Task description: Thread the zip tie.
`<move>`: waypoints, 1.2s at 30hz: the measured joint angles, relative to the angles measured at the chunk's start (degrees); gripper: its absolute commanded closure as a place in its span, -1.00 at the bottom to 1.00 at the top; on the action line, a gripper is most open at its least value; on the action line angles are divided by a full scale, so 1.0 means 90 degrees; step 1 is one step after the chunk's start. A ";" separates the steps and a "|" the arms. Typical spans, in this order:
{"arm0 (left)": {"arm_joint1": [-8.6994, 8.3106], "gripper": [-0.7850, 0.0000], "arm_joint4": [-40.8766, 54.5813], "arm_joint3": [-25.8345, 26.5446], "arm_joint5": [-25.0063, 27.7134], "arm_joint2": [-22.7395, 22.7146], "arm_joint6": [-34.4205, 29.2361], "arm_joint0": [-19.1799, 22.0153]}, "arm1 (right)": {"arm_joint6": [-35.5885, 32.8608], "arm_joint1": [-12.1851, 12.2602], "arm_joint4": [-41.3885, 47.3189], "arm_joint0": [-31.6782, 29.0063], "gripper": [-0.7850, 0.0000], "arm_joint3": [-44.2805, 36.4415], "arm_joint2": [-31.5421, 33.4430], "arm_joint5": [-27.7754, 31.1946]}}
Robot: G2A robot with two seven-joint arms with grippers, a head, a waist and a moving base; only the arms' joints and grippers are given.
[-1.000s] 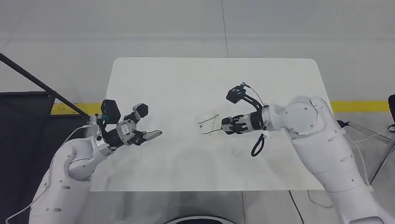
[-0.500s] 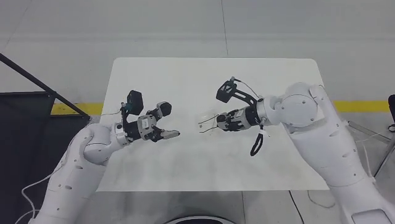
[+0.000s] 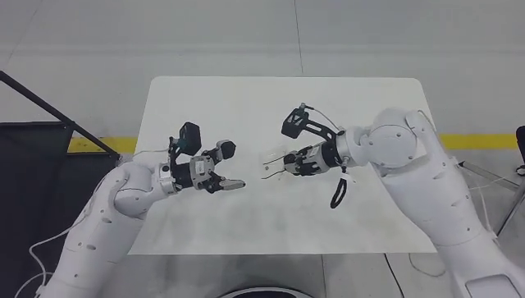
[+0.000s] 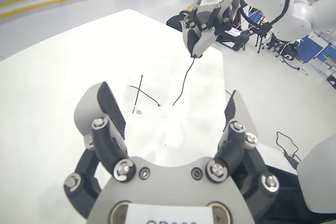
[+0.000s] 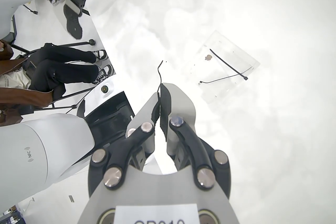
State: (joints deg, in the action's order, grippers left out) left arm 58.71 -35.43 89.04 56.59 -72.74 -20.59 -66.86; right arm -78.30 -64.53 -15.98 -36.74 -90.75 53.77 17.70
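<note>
On a clear sheet [image 5: 232,50], two loose zip ties [image 5: 225,63] lie crossed

White table [image 3: 344,109], black zip tie [image 4: 183,82], two more black ties [image 5: 227,63] on clear sheet [image 5: 236,51], silver left gripper [image 4: 168,89] and right gripper [image 5: 160,89], black pads [image 4: 113,109], grey floor [image 3: 205,27], yellow stripe [image 3: 476,141].

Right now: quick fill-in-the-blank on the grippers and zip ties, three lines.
1. The right gripper has its jaws ___ on a tie.
2. The left gripper has its jaws ___ and holds nothing.
3. ___ loose ties lie crossed on a clear sheet on the table.
Missing words: shut; open; two.
</note>
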 measured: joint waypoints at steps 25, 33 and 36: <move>-0.0195 0.11 0.0726 -0.0741 0.0156 0.1723 0.0052 0.1218 | 0.0001 -0.0087 0.1274 0.0920 1.00 0.0699 -0.0941 0.0922; -0.0325 0.21 0.0770 -0.0777 0.0156 0.2069 0.0323 0.1382 | -0.0021 -0.0085 0.1394 0.1079 1.00 0.0832 -0.1125 0.0899; -0.0377 0.28 0.0809 -0.0802 0.0156 0.2198 0.0390 0.1461 | -0.0022 -0.0086 0.1429 0.1130 1.00 0.0853 -0.1188 0.0899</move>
State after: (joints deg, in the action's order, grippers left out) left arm 55.32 -28.16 81.82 58.00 -52.95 -17.08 -53.71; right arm -78.49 -65.31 -3.12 -26.57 -83.07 43.08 25.79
